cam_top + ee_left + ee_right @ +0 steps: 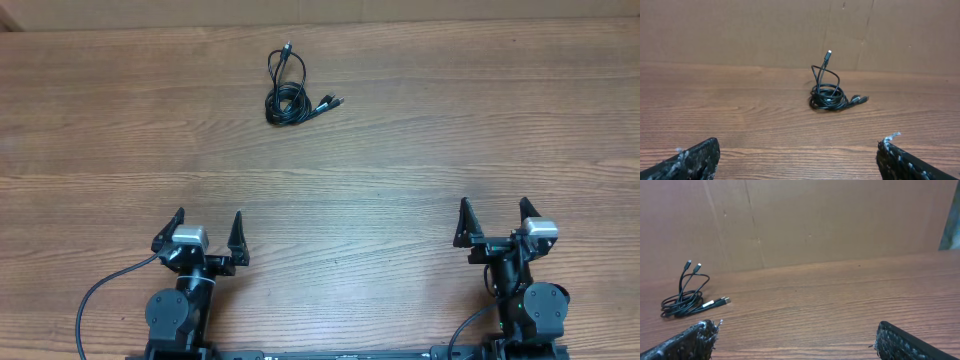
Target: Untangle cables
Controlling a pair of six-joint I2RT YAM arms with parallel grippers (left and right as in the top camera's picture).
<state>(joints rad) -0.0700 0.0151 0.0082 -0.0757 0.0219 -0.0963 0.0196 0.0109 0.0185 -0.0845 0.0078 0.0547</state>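
Observation:
The cables [288,95] lie as one small black coiled bundle on the wooden table [400,150], far back and left of centre, with plug ends sticking out up and to the right. In the left wrist view the cables [829,95] sit well ahead, one plug raised. From the right wrist, the cables [687,300] appear far left. My left gripper [209,225] is open near the front edge, nothing between its fingers. My right gripper [494,213] is open too at the front right, empty. Both are far from the bundle.
A brown cardboard wall [790,30] stands along the table's far edge behind the bundle. Thin black wires [100,300] run from the grippers at the front edge.

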